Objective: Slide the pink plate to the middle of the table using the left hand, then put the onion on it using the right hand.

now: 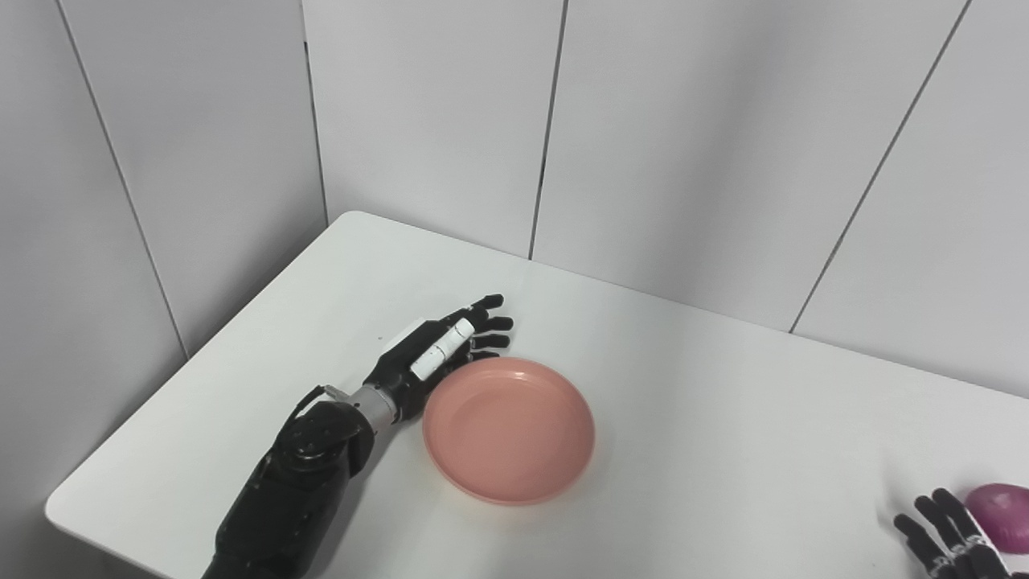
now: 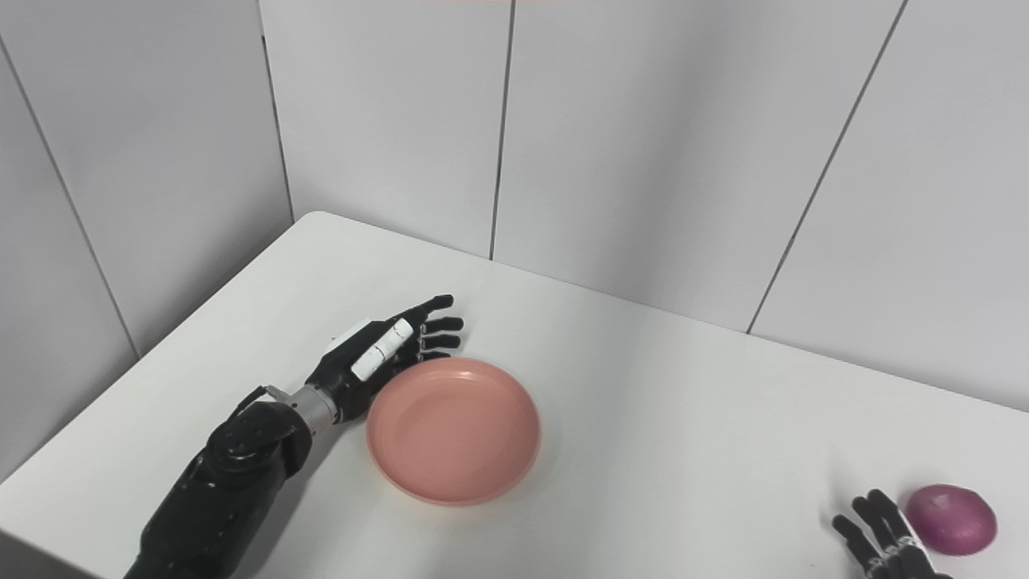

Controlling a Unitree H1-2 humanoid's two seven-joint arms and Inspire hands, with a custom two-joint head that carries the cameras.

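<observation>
The pink plate lies flat on the white table, left of the middle. My left hand rests open against the plate's far-left rim, fingers stretched toward the back wall and holding nothing. At the bottom right lies a purple onion. Only the spread fingertips of my right hand show, just left of the onion and apart from it; the hand looks open.
Grey wall panels close off the back and left side of the table. The table's rounded back corner lies beyond my left hand. Bare tabletop stretches between the plate and the onion.
</observation>
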